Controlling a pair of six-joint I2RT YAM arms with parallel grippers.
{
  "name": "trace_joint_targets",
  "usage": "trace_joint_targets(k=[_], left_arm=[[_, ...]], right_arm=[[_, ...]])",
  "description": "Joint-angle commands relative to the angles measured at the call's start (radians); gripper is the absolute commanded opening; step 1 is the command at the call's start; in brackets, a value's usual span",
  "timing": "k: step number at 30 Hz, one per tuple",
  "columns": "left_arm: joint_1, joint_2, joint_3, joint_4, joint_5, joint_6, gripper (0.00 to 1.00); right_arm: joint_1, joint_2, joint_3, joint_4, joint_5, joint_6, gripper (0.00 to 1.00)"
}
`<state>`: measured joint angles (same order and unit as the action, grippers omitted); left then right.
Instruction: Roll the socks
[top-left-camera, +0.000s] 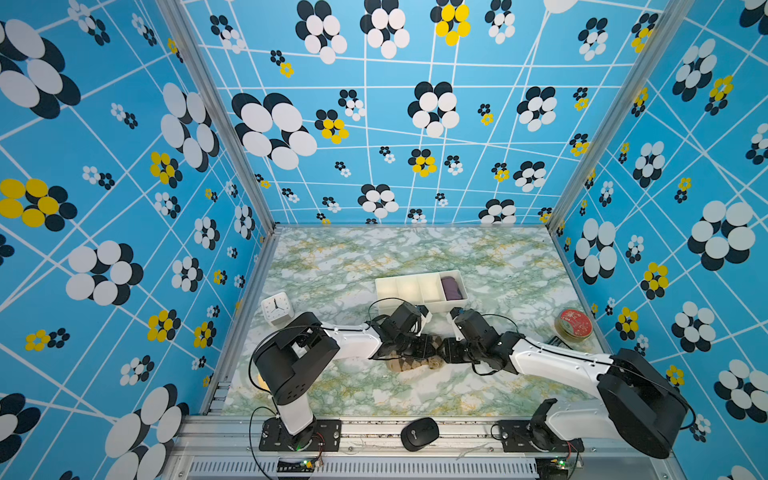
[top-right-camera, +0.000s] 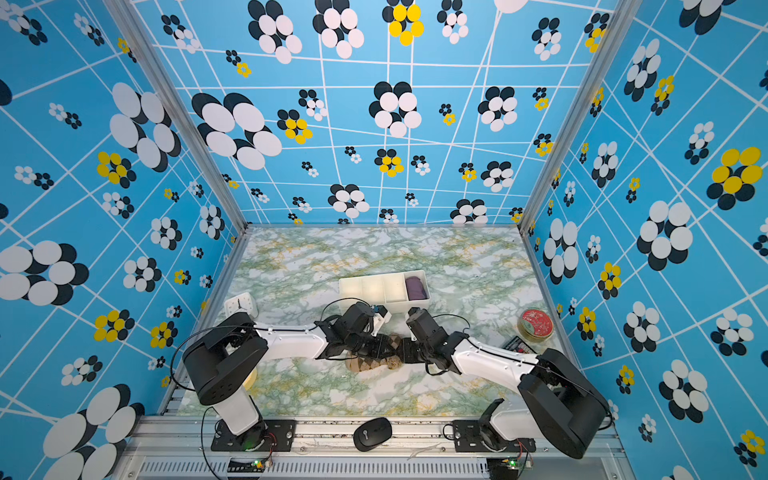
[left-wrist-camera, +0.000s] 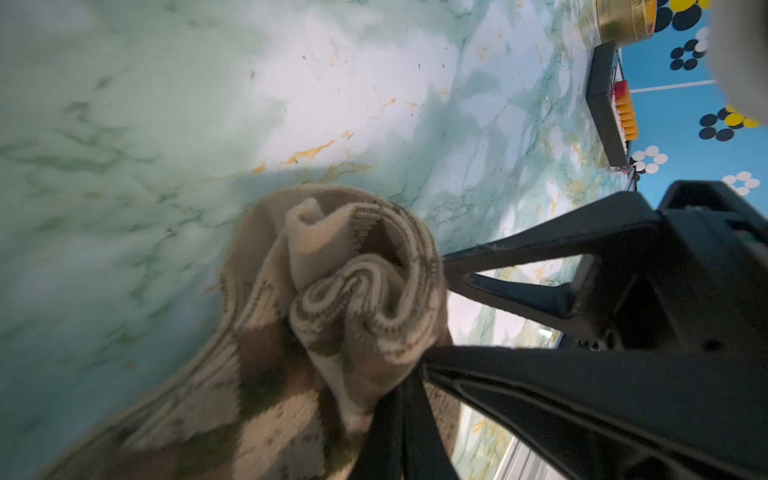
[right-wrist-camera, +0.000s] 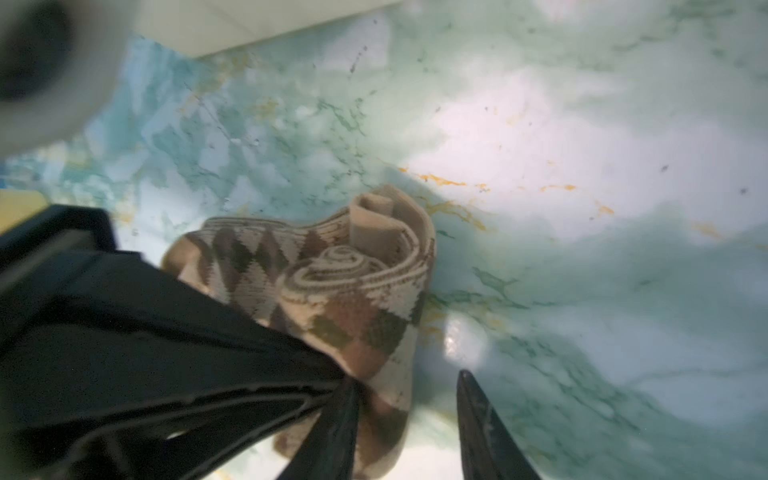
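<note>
in both top views the socks (top-left-camera: 415, 362) are mostly covered by the two wrists. only a tan and brown edge shows on the marble table (top-left-camera: 478, 257), in front of the white tray (top-left-camera: 409, 286) and apart from it. the jaws cannot be read from up there. a yellow thing (top-left-camera: 259, 380) under the left arm's elbow is too hidden to name. a dark flat box (top-left-camera: 559, 343) beside the right arm is partly covered as well. both wrist views blur towards their edges.

the tray has four compartments, and a purple bundle (top-left-camera: 452, 288) sits in the rightmost. a white clock (top-left-camera: 276, 307) stands near the left wall. a round tin (top-left-camera: 574, 325) with a red lid sits near the right wall, just beside the box. a black mouse (top-left-camera: 419, 433) lies on the front rail between the arm bases.

the wrist views show the socks lying on the table, wound into a spiral at one end, with the argyle length trailing away from it. the left gripper (left-wrist-camera: 409, 374) is pinched tight on a fold of the socks next to the spiral. the right gripper (right-wrist-camera: 407, 378) has its jaws apart around the end of the socks. one finger (right-wrist-camera: 336, 424) lies against the knit, and the other stands clear over bare table, so it grips nothing.
</note>
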<state>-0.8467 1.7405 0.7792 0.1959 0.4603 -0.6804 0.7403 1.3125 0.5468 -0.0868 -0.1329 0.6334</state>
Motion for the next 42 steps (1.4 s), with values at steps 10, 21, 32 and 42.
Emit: trace_joint_targets(k=[10, 21, 32, 42], left_arm=[[0.055, 0.051, -0.105, -0.061, -0.044, -0.002, 0.06], [0.074, 0.047, -0.132, -0.067, -0.045, 0.005, 0.06], [0.078, 0.051, -0.125, -0.069, -0.041, 0.008, 0.06], [0.078, 0.071, -0.111, -0.066, -0.032, 0.007, 0.06]], right_arm=[[-0.022, -0.040, -0.025, 0.058, -0.025, 0.034, 0.37], [-0.071, -0.030, -0.094, 0.183, -0.113, 0.081, 0.35], [-0.112, 0.002, -0.152, 0.335, -0.210, 0.124, 0.35], [-0.111, 0.044, -0.122, 0.394, -0.283, 0.124, 0.36]])
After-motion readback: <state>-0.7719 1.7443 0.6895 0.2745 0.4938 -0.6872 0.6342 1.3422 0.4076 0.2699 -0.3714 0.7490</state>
